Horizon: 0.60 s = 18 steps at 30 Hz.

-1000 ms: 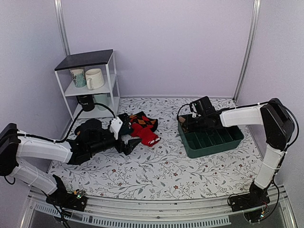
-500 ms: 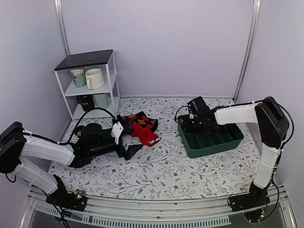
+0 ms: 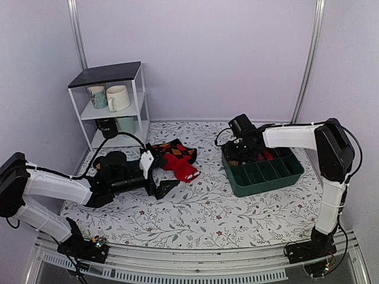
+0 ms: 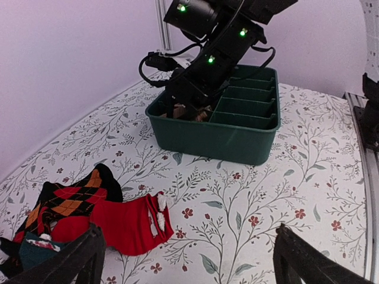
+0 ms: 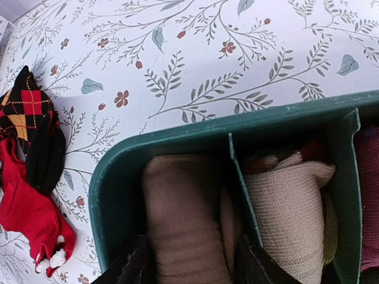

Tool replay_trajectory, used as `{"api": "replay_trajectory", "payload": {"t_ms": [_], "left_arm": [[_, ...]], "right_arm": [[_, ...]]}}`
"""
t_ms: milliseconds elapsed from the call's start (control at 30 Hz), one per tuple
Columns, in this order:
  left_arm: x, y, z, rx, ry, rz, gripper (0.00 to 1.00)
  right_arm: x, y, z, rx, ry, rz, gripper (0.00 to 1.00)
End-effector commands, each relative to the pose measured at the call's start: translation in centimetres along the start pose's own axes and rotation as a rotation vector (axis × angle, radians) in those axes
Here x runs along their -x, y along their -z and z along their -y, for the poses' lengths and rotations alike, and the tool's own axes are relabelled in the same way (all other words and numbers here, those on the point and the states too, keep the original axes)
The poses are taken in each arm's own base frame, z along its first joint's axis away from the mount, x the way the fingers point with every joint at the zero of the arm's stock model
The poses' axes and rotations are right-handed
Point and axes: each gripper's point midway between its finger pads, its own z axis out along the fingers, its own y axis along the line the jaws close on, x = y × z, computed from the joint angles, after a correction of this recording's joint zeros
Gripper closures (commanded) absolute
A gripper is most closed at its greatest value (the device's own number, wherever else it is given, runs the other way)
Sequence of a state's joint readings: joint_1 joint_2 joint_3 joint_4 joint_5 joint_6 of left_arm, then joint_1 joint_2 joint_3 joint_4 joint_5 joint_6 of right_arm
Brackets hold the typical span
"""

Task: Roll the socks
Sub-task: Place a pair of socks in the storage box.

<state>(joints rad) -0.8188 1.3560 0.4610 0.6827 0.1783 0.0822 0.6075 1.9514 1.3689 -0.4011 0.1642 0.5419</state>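
Top view: left gripper [image 3: 164,182] hovers well above the floral cloth [image 3: 195,219], jaws spread wide, nothing in them, near the red sock [image 3: 180,168] and argyle sock [image 3: 185,151]. Right gripper [image 3: 235,157] is dipped into the left end of the green bin [image 3: 266,183]. The socks [image 3: 233,162] show only as a small brown patch under it, mostly hidden.

Left wrist: both left fingers sit at the frame's bottom corners, far apart, bare cloth between. The bin stands well beyond them. A bit of tan-brown knit [image 4: 198,112] shows in its end compartment below the right arm. Red sock [image 4: 127,228] lies flat, touching the argyle one [image 4: 74,198].

Right wrist: the socks [image 5: 183,219] are a plain tan-brown ribbed roll, thick and rounded at the top end. They sit in the bin's end compartment, between the curved end wall [image 5: 115,195] and the first divider [image 5: 240,183]. The roll's long axis runs along the compartment, from the far wall toward the camera, rounded end pointing at the far wall. The right fingers [image 5: 133,263] stand apart on either side of the roll's near part. Cannot tell whether they pinch it or have let go. A paler beige roll [image 5: 284,207] fills the next compartment.
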Motion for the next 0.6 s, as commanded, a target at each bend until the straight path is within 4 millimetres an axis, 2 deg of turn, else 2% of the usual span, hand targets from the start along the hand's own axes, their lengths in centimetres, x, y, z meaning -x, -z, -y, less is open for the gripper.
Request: {"api": "replay_trajectory", "payload": {"t_ms": [0, 300, 400, 500, 567], "left_arm": [[0.7, -0.1, -0.1, -0.008, -0.009, 0.006, 0.01], [0.2, -0.4, -0.3, -0.003, -0.001, -0.023, 0.00], [0.2, -0.3, -0.5, 0.007, 0.008, -0.023, 0.01], [-0.1, -0.3, -1.4, 0.066, 0.006, -0.037, 0.01], [-0.2, -0.1, -2.2, 0.110, -0.001, -0.040, 0.01]], "right_arm": [[-3.9, -1.4, 4.0, -0.153, 0.047, -0.131, 0.46], [-1.6, 1.3, 3.3, -0.115, 0.044, -0.050, 0.44], [0.2, 3.3, 2.6, -0.066, 0.025, 0.032, 0.44], [2.4, 6.2, 1.5, 0.012, 0.017, 0.132, 0.44], [2.6, 7.8, 1.6, 0.039, 0.034, 0.173, 0.41]]}}
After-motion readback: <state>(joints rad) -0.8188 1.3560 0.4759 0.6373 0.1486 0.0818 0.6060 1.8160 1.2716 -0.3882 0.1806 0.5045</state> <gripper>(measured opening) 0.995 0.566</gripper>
